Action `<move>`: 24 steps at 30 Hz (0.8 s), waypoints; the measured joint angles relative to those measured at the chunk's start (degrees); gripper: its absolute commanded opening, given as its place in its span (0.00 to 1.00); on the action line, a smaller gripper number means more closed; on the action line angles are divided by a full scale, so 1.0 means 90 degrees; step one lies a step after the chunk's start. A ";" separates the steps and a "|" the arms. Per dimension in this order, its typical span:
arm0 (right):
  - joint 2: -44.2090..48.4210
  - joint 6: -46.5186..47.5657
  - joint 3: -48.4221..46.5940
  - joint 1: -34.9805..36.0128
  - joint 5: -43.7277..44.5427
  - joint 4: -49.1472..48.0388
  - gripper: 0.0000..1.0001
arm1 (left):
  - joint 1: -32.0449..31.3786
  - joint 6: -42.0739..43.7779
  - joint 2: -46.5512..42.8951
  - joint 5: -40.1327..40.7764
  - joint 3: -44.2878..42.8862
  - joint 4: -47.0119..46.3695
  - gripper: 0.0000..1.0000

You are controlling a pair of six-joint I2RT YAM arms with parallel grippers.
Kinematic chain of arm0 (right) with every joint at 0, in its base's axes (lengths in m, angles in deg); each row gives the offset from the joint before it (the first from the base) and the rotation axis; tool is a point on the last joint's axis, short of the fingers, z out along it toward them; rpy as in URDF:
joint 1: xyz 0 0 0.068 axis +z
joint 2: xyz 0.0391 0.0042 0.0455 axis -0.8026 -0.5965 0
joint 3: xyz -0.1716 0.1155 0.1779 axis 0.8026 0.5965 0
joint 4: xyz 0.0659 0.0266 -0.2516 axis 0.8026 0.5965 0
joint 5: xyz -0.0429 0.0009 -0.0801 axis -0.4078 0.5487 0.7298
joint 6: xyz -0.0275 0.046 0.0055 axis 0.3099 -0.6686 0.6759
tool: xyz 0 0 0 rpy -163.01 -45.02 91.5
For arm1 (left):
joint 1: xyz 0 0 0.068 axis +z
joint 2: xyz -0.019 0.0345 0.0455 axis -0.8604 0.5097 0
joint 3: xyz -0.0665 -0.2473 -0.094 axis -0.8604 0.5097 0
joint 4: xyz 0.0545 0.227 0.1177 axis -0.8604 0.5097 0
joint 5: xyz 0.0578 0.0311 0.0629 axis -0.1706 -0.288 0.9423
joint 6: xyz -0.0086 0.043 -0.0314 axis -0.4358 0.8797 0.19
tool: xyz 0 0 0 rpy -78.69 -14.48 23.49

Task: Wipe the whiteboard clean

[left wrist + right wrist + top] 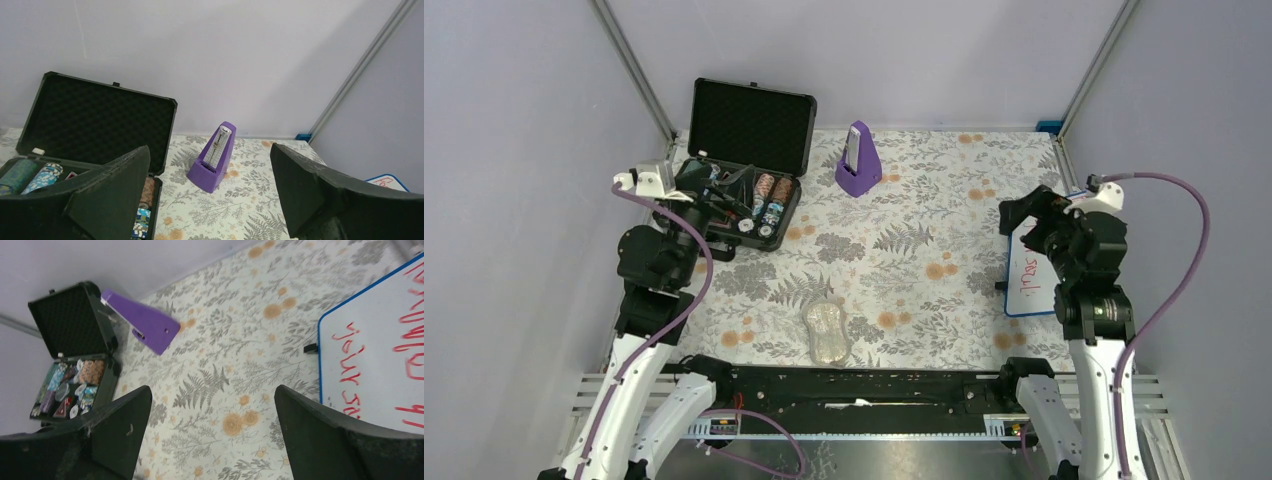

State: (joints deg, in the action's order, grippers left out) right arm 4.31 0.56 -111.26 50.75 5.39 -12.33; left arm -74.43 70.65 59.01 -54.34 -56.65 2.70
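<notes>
At the left of the table, the left gripper [209,146] hangs above the open black case [752,125] with its jaws wide apart and nothing between them. The case holds stacked poker chips [769,205]. Risk: a low sweep of this arm out of that position could catch the raised lid or scatter the chips.

At centre rear stands a purple metronome [858,160], upright and well apart from both arms. It looks bottom-heavy, but a crossing arm could topple it.

At centre front, near the table's near edge, lies a pale lumpy cloth pad [826,333]. It is judged to be the wiping tool. It is untouched and well apart from the board, so it must be fetched first. A soft pad may fold or slip from a shallow pinch.

At the right edge lies the whiteboard [1029,280], flat on the floral tablecloth [924,240], partly under the right arm, red handwriting still on it. The right gripper [212,387] hovers beside its left rim, fingers spread and empty.

Principal risk: the board is unsecured. Wiping pressure could slide it, ruck the tablecloth, or push it off the right edge unless the other arm steadies it.
</notes>
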 measured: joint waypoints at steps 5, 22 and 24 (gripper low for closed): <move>-0.0784 -0.0158 0.0352 0.0068 -0.0789 -0.0396 0.99 | -0.0046 -0.0032 0.0197 -0.0206 0.0000 -0.0134 0.99; -0.5663 -0.0668 -0.0493 0.5632 -0.0058 -0.0974 0.99 | -0.0070 -0.0119 0.0483 -0.0328 -0.0007 0.0024 0.99; -0.5948 -0.0765 -0.0709 0.5943 0.0102 -0.0984 1.00 | -0.0070 -0.0143 0.0483 -0.0316 -0.0007 0.0024 0.99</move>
State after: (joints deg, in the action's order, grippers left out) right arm -49.22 -6.33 -117.64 104.23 6.30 -21.18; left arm -75.06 69.36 63.36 -57.18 -56.72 2.92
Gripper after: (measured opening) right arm 0.990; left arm 0.989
